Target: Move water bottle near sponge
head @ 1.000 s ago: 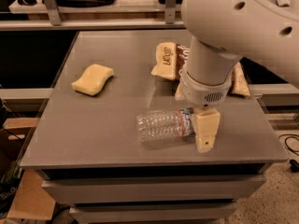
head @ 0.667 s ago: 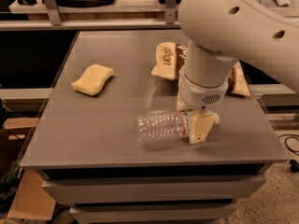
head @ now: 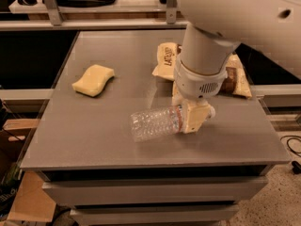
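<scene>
A clear, ribbed water bottle [head: 154, 123] lies on its side near the front edge of the grey table [head: 94, 140], base pointing left. Its neck end is covered by the gripper [head: 191, 120] at its right. The pale yellow sponge [head: 93, 80] lies flat, well apart, to the back left.

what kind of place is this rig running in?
Probably a robotics lab or workshop, not a home: grey drawer-fronted table, metal rail behind, cardboard and cable on the floor. The gripper is at the cap end of the water bottle.
</scene>
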You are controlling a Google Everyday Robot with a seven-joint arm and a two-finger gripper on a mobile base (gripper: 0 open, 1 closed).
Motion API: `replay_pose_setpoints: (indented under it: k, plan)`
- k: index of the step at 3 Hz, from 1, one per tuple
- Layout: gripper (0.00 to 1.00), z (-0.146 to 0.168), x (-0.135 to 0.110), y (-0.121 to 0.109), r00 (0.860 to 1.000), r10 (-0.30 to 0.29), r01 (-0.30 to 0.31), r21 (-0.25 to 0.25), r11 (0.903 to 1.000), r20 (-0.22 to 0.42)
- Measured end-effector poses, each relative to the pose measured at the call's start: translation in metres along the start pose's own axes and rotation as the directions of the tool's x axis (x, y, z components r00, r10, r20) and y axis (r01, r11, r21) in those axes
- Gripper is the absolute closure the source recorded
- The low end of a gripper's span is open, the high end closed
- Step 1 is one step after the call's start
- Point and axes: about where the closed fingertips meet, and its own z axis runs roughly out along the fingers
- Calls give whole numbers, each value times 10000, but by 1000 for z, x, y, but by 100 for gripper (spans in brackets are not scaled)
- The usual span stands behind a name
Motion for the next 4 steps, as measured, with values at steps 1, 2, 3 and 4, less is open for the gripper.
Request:
replay_pose_setpoints:
  k: [1, 2, 3, 4]
  plan:
    - [100, 0, 0, -1, 10000, 22, -22, 66, 10000, -12]
    - [100, 0, 0, -1, 10000, 22, -22, 67, 10000, -12]
    - [100, -4, -5, -6, 9995, -307, 309, 174, 9994, -99]
    - [100, -19, -32, -24, 9827, -1702, 1727, 302, 9845, -734]
